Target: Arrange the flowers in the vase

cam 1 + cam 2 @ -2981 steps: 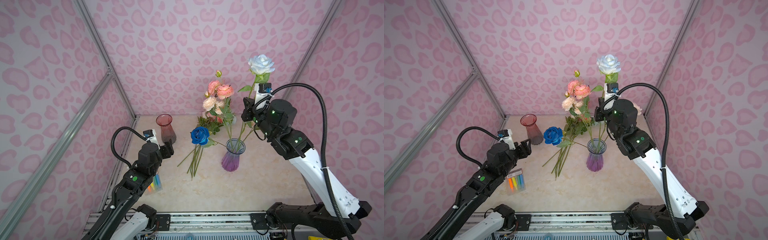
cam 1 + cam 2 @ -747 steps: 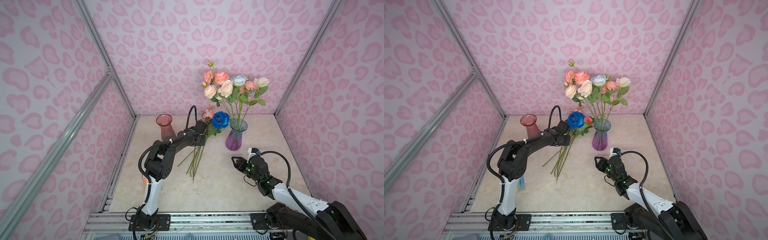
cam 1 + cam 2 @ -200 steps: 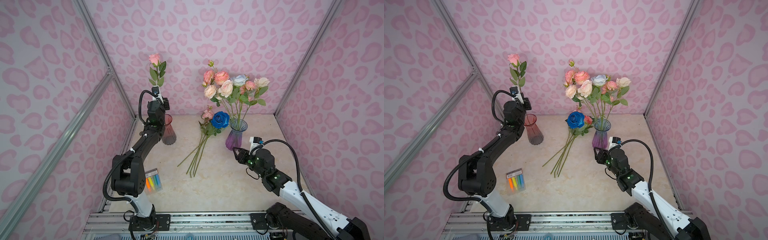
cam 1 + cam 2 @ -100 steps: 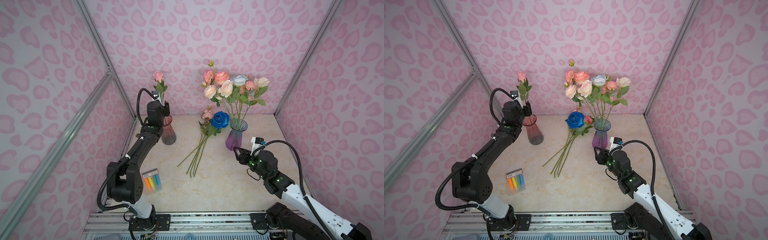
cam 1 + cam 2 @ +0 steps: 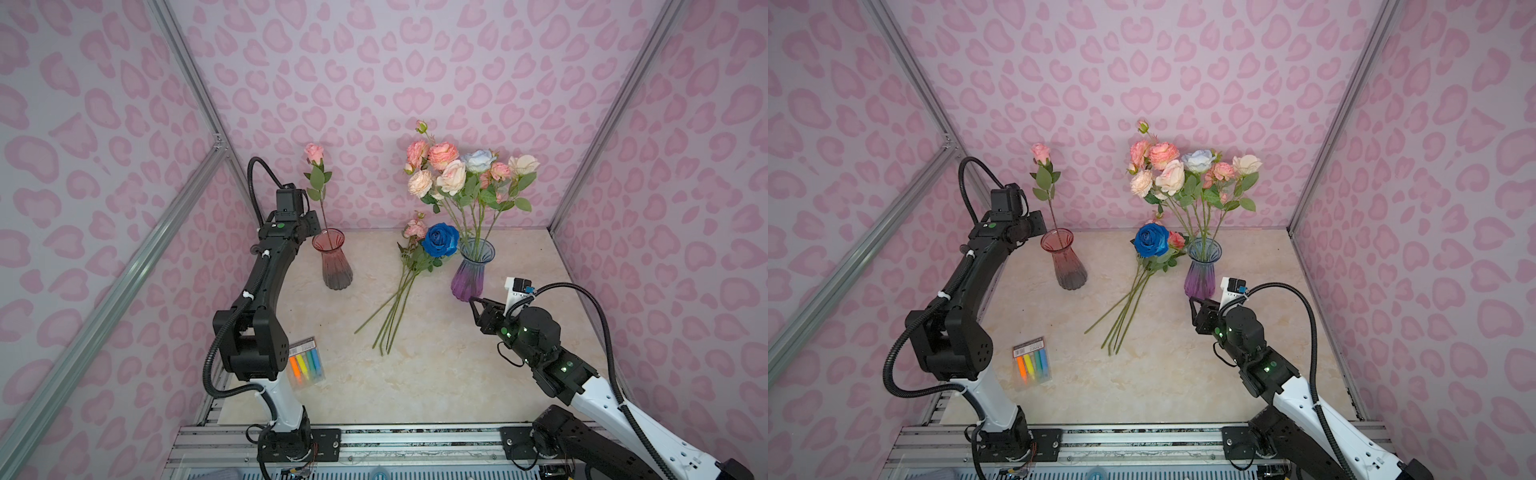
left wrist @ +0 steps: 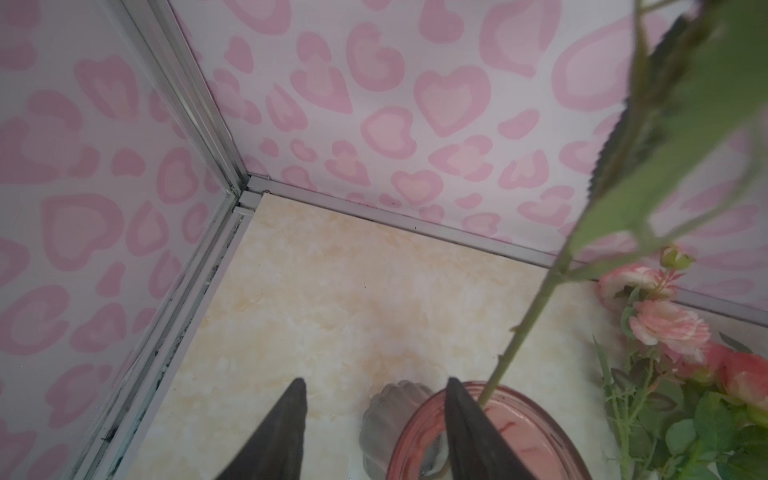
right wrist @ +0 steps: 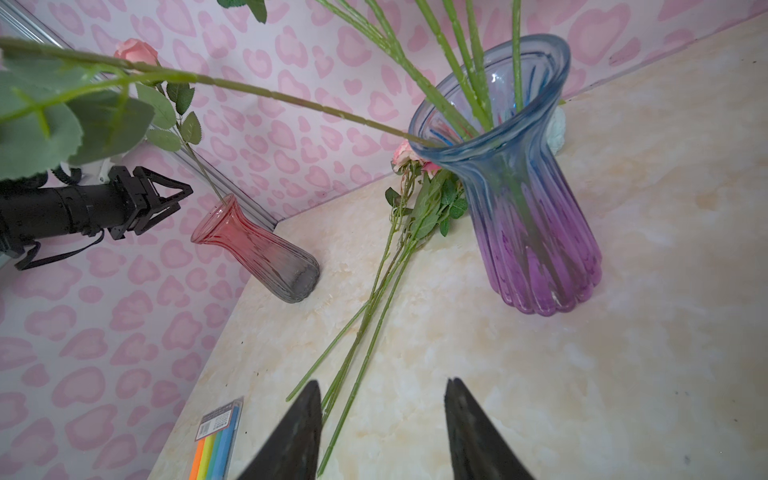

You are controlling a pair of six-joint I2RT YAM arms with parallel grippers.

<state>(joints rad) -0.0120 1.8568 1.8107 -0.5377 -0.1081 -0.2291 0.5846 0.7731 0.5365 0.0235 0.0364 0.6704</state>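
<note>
One table (image 5: 415, 374): blue rose (image 5: 440, 240) and loose stems (image 5: 395, 303) lying between red vase (image 5: 334, 262) and purple vase (image 5: 471, 270).
Arms: left gripper (image 6: 376, 386) beside red vase rim, right gripper (image 7: 382, 386) near purple vase foot; both jaws apart, empty.
Purple vase: flowers (image 5: 457, 174) standing inside.
Red vase: one pink rose (image 5: 314, 153) inside.

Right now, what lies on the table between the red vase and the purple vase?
A bundle of loose flowers lies flat between the red vase and the purple vase, its deep blue rose beside the purple one. Both top views show it.
</note>
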